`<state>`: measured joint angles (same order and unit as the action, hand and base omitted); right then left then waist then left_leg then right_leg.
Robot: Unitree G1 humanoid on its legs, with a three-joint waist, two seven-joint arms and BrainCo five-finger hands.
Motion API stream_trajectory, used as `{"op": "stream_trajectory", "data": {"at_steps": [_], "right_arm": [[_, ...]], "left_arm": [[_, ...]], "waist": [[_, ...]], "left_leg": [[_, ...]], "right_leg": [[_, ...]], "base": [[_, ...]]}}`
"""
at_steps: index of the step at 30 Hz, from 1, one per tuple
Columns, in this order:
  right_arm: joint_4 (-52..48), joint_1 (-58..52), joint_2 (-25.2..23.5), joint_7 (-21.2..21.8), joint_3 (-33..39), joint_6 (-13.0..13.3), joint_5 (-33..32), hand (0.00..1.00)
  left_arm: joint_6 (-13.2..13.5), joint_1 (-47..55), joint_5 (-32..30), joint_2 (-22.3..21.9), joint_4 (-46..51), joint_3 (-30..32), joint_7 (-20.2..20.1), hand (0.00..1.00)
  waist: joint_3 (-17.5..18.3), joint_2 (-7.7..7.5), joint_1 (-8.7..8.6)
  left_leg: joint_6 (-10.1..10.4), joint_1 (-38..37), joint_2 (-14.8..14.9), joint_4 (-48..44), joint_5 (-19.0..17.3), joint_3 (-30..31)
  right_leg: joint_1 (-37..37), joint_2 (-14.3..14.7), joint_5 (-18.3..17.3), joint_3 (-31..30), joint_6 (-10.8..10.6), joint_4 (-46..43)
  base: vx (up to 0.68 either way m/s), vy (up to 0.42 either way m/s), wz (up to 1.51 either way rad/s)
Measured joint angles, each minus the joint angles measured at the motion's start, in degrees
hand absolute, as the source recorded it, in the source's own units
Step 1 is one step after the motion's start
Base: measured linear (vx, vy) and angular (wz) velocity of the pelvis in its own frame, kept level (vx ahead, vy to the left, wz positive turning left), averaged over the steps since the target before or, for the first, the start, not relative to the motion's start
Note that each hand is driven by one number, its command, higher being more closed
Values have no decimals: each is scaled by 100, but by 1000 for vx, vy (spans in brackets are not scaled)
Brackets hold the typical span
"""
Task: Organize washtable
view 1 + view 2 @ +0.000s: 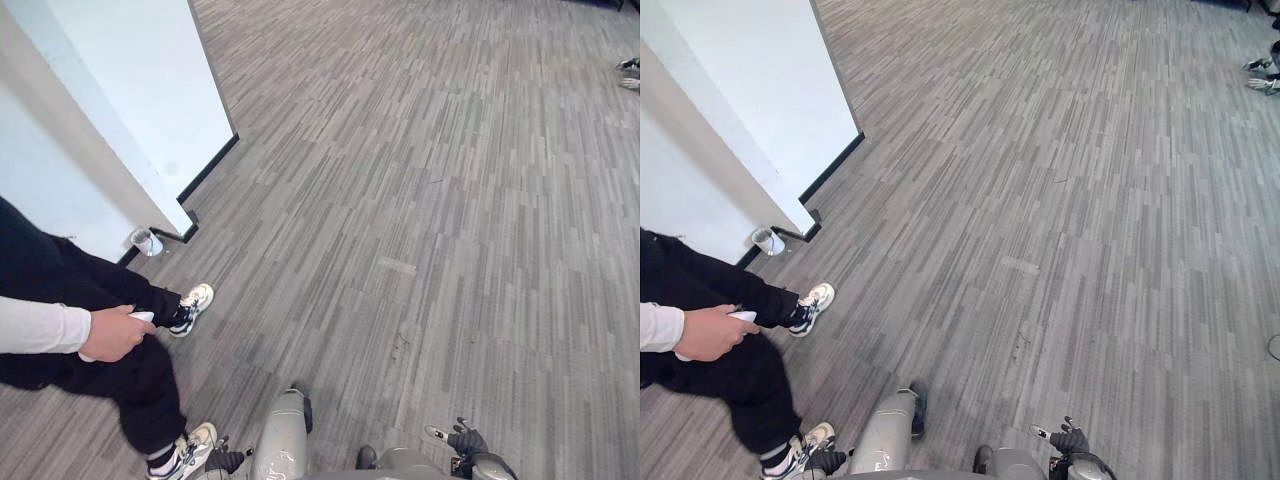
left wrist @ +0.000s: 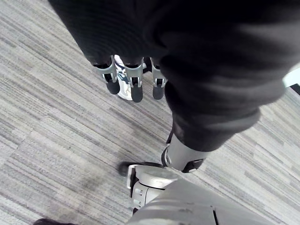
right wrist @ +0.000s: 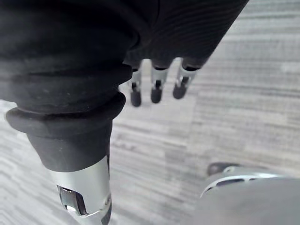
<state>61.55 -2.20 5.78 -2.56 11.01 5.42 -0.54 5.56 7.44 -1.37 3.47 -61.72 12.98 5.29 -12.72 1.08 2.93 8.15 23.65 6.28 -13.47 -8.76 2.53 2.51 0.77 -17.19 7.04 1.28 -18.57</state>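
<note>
Item: washtable. You cannot tell from these views where it stands.

Item: left hand (image 2: 135,80). Fingers hang straight and relaxed over the floor and hold nothing.

Item: right hand (image 3: 156,87). Fingers likewise straight and loose, dark tips down, nothing in them. In the head view you find it low and right of centre, over bare floor.

Item: person (image 1: 110,375), on your robot's left, in dark trousers and a white sleeve (image 1: 40,326). The person's hand (image 1: 113,334) is closed round a small white object (image 1: 143,316). What that object is, you cannot tell.

Item: white sneakers, one (image 1: 194,302) near the wall, one (image 1: 188,448) close beside the left hand.

Item: white wall (image 1: 140,90) with a black skirting strip (image 1: 208,168), along the left side.

Item: clear cup (image 1: 146,241), upright on the floor at the wall's corner.

Item: further shoes (image 1: 1260,72), at the far right edge, well apart from everything else.

Item: floor (image 1: 420,200), grey carpet in narrow striped planks, running open ahead of you.
</note>
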Motion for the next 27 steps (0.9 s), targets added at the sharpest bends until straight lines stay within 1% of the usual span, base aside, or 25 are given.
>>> {"op": "stream_trajectory", "data": {"at_steps": [1,2,3,4,5,6,7,8,9,10,11,12,13,15,16,17,18,19,20,21,22,23,25,26,27], "right_arm": [[-12,-3,-43,-3,-7,53,-1,0],[-27,-21,-74,-2,-1,74,-2,0],[-97,-58,-196,-3,36,70,-1,0],[-140,-148,-332,7,73,70,19,0],[-143,-213,-405,13,116,70,40,0],[-154,-243,-511,40,185,73,42,0],[-224,-195,-644,38,346,67,49,0],[-228,-142,-690,46,398,65,54,0],[-226,-136,-681,48,396,65,73,0],[-219,-130,-652,52,399,63,108,0],[-222,-122,-639,51,387,67,111,0],[-244,-112,-628,47,351,75,111,0],[-252,-100,-621,40,325,78,110,0],[-414,-93,-574,28,277,83,84,0],[-484,-79,-518,18,238,83,85,0],[-504,-78,-495,16,243,80,81,0],[-575,-78,-475,13,243,80,66,0],[-638,-82,-475,12,241,75,66,0],[-668,-91,-472,11,242,71,66,0],[-676,-98,-471,11,243,71,66,0],[-684,-106,-472,5,248,71,67,0],[-688,-120,-457,14,260,61,67,0],[-685,-151,-430,25,278,59,74,0],[-679,-145,-412,26,341,53,112,0],[-671,-149,-412,26,368,53,112,0]], "left_arm": [[10,91,78,-3,71,2,2,0],[9,106,81,-14,70,1,-1,0],[6,108,83,11,78,-3,-23,0],[7,198,70,111,163,4,-28,0],[8,254,70,173,163,8,-29,0],[1,252,60,196,145,24,-23,0],[3,247,54,274,144,14,-29,0],[-2,196,53,339,146,-17,-28,0],[-2,143,52,339,147,-32,-26,0],[-7,30,53,316,156,-47,-22,0],[-3,-1,53,304,165,-60,-20,0],[12,-18,56,310,196,-85,-8,0],[20,-19,57,308,224,-89,3,0],[13,-43,33,263,267,-78,19,0],[4,-94,-9,208,263,-72,32,0],[4,-102,-56,181,261,-59,33,0],[2,-113,-121,117,258,32,33,0],[0,-113,-158,81,258,86,37,0],[-4,-113,-159,64,253,121,39,0],[-5,-112,-163,64,252,121,39,0],[-9,-118,-166,54,237,124,39,0],[-8,-176,-198,18,182,122,36,0],[-7,-240,-224,-34,126,121,15,0],[4,-236,-252,-98,142,122,2,0],[0,-235,-283,-106,141,125,1,0]], "waist": [[19,43,57],[31,63,102],[40,-68,109],[176,-261,157],[222,-399,179],[230,-457,182],[223,-597,131],[210,-663,40],[174,-605,34],[138,-552,68],[129,-531,72],[122,-518,69],[119,-510,80],[104,-414,52],[72,-318,77],[51,-272,87],[16,-202,89],[13,-168,89],[21,-153,90],[21,-153,90],[37,-127,90],[85,-62,84],[180,-10,87],[241,75,101],[255,97,93]], "left_leg": [[19,-24,122,263,12,45],[19,-25,191,252,13,18],[30,56,201,-54,547,-166],[-106,156,30,-462,789,-402],[-148,153,-55,-615,801,-473],[-302,157,-147,-895,898,-550],[-673,127,-255,-1270,732,-701],[-859,-49,-355,-1446,426,-838],[-918,-166,-371,-1488,307,-877],[-1013,-487,-370,-1468,99,-908],[-1038,-663,-362,-1399,23,-922],[-1094,-1033,-329,-1173,-55,-1005],[-1101,-1256,-327,-1003,-88,-1053],[-1133,-1539,-300,-844,-279,-1068],[-1138,-1634,-263,-895,-458,-1055],[-1131,-1684,-243,-930,-552,-1051],[-1087,-1803,-219,-1011,-728,-1037],[-1045,-1839,-190,-1110,-883,-1034],[-909,-1917,-158,-1267,-1077,-1024],[-851,-1974,-143,-1326,-1190,-1017],[-714,-2125,-104,-1382,-1369,-957],[-586,-2296,-23,-1262,-1462,-847],[-448,-2585,105,-1019,-1406,-785],[-148,-2590,255,-1293,-1183,-685],[-85,-2550,281,-1524,-1067,-636]], "right_leg": [[28,0,-285,-170,-140,-201],[62,0,-428,-259,-185,-289],[127,-123,-717,-428,-277,-440],[180,-398,-881,-570,-414,-469],[244,-487,-914,-645,-467,-564],[-34,-625,-835,-754,-544,-1276],[-540,-870,-478,-756,-625,-2407],[-915,-1118,272,-687,-632,-3372],[-1041,-1169,697,-684,-632,-3670],[-1219,-1181,581,-616,-622,-4073],[-1302,-1175,444,-492,-603,-4096],[-1461,-1167,213,-216,-596,-3860],[-1612,-1163,100,39,-616,-3577],[-1944,-1102,77,536,-605,-2534],[-2055,-1084,142,721,-610,-1791],[-2092,-1080,243,772,-621,-1382],[-2116,-1084,543,809,-612,-629],[-2147,-1083,767,805,-588,-207],[-2170,-1071,981,772,-578,154],[-2169,-1061,1073,723,-542,279],[-2141,-984,1493,616,-498,290],[-2063,-874,1807,552,-386,178],[-2073,-772,1797,568,-213,-159],[-2020,-704,1484,685,-86,-485],[-1953,-680,1360,713,-56,-556]], "base": [[316,154,-56],[441,250,-61],[497,295,-60],[649,355,-61],[576,257,-67],[577,267,-59],[567,267,-45],[661,341,-23],[558,262,-15],[510,246,-20],[446,220,-28],[416,200,-27],[421,168,-26],[344,101,-8],[233,37,2],[291,30,4],[298,-1,4],[367,-47,4],[337,-83,1],[404,-160,4],[484,-217,13],[598,-285,26],[520,-248,26],[433,-199,9],[610,-298,4]]}}
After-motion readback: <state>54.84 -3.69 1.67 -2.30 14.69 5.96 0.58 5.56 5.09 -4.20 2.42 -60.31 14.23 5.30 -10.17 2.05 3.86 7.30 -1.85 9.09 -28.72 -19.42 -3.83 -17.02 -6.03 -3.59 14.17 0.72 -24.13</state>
